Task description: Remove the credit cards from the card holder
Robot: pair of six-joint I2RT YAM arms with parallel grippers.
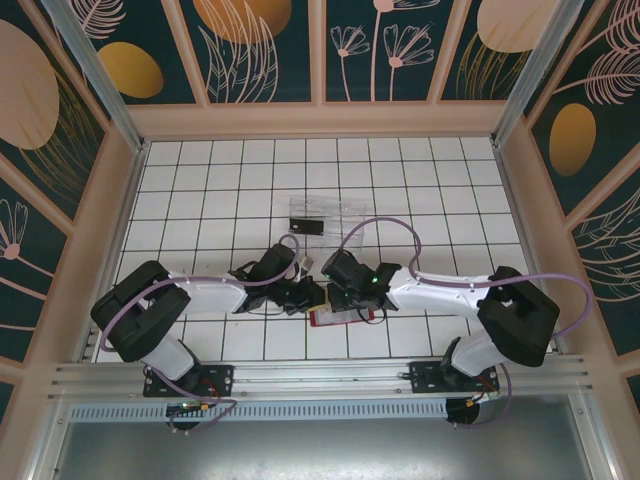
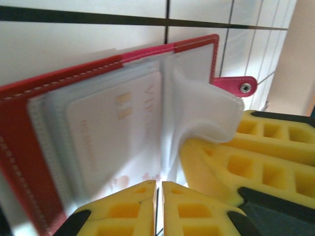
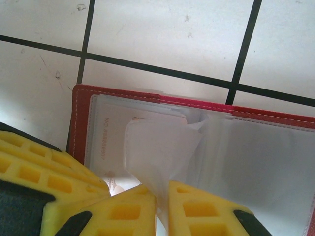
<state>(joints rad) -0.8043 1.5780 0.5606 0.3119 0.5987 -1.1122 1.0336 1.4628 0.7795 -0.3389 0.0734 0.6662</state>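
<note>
Card holder (image 1: 340, 317) lying open on the table (image 1: 200, 180), with a pale card (image 2: 113, 142) sleeved inside.
The card is judged light, stiff and slick, best pinched at an exposed edge and slid out. The soft clear sleeve (image 3: 162, 152) is pinched by the closed right fingers (image 3: 197, 209). The left fingers (image 2: 128, 209) are closed at the card's lower edge; whether anything is gripped cannot be told.

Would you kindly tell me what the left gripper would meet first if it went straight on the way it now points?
The left gripper, jaws closed, would first meet the card holder: the clear sleeve over a pale card lies right ahead. It may already touch it; depth is unclear.
</note>
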